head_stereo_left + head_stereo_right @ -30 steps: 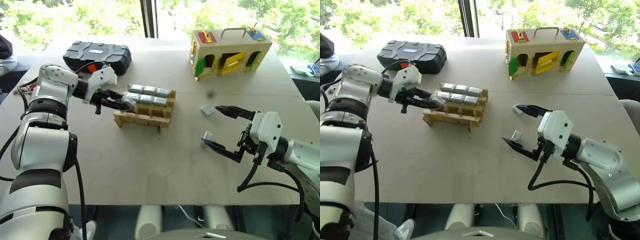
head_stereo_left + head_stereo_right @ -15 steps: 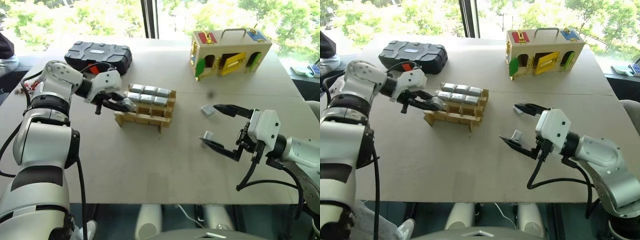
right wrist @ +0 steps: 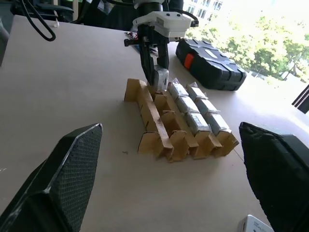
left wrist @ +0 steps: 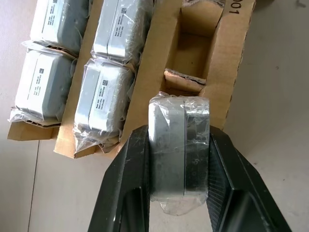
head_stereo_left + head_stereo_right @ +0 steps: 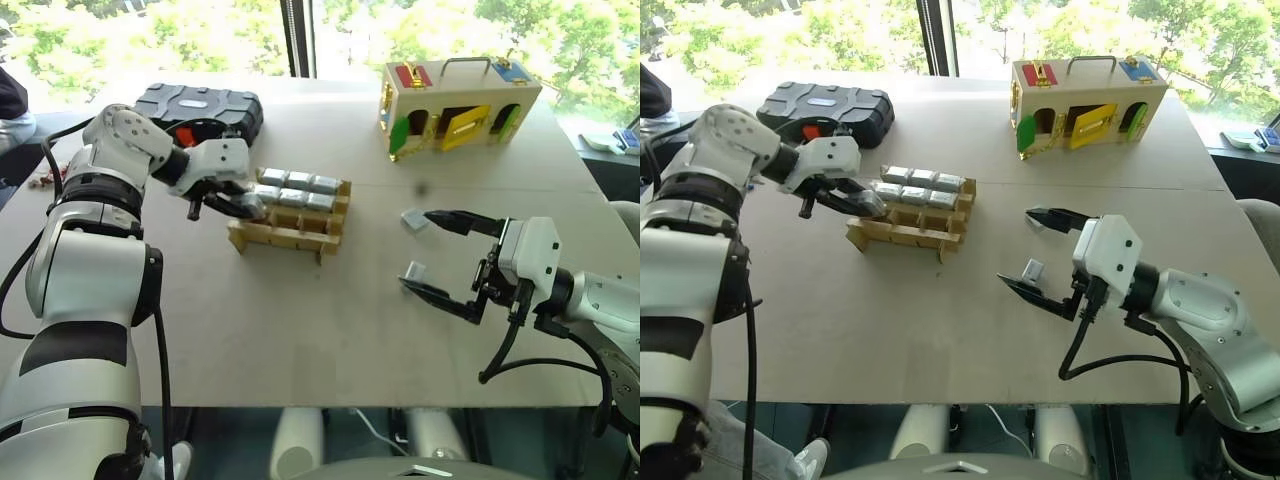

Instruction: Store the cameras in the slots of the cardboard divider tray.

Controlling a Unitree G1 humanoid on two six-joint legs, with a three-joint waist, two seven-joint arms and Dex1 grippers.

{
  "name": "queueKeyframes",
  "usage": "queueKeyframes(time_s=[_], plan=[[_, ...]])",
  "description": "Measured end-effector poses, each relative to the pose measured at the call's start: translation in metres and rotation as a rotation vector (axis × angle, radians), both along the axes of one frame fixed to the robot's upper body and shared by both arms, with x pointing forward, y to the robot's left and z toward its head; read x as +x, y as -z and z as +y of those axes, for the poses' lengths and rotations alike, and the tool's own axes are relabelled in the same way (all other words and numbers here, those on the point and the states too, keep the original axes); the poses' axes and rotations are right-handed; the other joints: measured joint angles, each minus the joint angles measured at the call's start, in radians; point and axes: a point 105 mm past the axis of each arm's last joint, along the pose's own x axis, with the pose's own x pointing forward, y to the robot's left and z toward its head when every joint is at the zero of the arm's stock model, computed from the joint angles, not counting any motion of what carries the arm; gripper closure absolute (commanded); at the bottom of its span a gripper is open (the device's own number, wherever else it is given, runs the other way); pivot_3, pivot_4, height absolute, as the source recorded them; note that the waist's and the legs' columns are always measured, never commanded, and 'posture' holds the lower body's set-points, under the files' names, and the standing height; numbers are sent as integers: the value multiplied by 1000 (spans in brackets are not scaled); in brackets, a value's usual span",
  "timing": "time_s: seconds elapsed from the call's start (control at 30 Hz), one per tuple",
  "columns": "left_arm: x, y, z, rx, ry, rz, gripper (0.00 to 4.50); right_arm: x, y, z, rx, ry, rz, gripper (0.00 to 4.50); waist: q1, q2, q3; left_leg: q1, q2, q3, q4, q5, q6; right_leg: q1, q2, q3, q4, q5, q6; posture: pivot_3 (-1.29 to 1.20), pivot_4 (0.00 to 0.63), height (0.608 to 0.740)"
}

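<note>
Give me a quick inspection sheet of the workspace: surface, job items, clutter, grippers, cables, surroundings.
Surface: tan table, flat.
Job's things: cardboard divider tray with six wrapped cameras slotted; one held camera above an open slot; two loose cameras near the right arm.
Clutter: black case; wooden box with coloured doors.
Grippers: left gripper shut on the held camera; right gripper open, apart from the loose cameras.
Cables: black cable looping under the right wrist.
Surroundings: windows with greenery.
</note>
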Motion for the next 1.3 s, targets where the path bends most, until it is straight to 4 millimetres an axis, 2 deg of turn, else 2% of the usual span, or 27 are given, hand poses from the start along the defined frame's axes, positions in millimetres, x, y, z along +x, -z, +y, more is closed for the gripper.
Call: queueKeyframes(time_s=[0.17, 0.7, 0.77, 0.9, 0.93, 0.97, 1.07, 1.2, 1.23, 1.3], plan=[[1, 6, 1, 25, 12, -20, 3644, -1, 1, 0, -12, -15, 13, 0, 0, 0, 0, 0, 0, 0, 1, 0, 0, 0, 0, 0, 0, 0, 0, 0, 150, 740], [-1, 6, -2, 23, 69, -36, 3644, -2, 1, 0, -14, -18, 18, 0, -1, 0, 0, 0, 0, 0, 1, 0, 0, 0, 0, 0, 1, 2, 3, 0, 150, 740], [-1, 6, -2, 26, 69, -43, 2625, -2, 1, 0, -15, -17, 18, 0, -1, 0, 0, 1, 0, 0, 1, 0, 0, 1, 0, 0, 1, 2, 3, 0, 150, 740], [-1, 10, -4, 22, 83, -49, 1182, -1, 0, -1, -16, -10, 16, 0, 0, 0, 0, 1, 0, 0, 2, 0, 0, 1, 0, 0, 1, 2, 3, 0, 150, 740], [-2, 8, -4, 10, 89, -50, 564, -1, 0, -2, -16, -8, 16, 0, 0, 0, 0, 1, 0, 0, 2, 0, 0, 1, 0, 0, 1, 2, 3, 0, 150, 740], [-3, 5, -5, -23, 96, -53, 287, -1, 0, -2, -16, -7, 17, 0, 0, 0, 0, 0, 0, 0, 2, 0, 0, 1, 0, 0, 1, 2, 3, 0, 150, 740], [-4, -6, -8, -127, 95, -75, 287, -1, 1, -2, -14, -6, 21, 0, 0, 0, 0, 1, 0, 0, 2, 0, 0, 1, 0, 0, 1, 2, 3, 0, 150, 740], [-1, -35, -14, -441, -2, -86, 287, -1, 2, -3, -7, 2, 32, 0, -1, 0, 0, 1, 0, -1, 3, 0, 0, 2, 0, 0, 2, 2, 3, 0, 150, 740], [-4, -48, -14, -562, -22, -90, 287, 0, 2, -4, -1, 13, 40, 0, -3, 0, 0, 2, 1, -1, 2, 0, 0, 3, 0, 1, 2, 2, 3, 0, 150, 740], [-11, -51, -15, -657, -27, -59, 287, 2, 4, -7, 2, 34, 52, 0, -8, 0, 0, 3, 1, 0, 2, 0, 0, 4, 0, 1, 2, 2, 3, 0, 150, 740]])
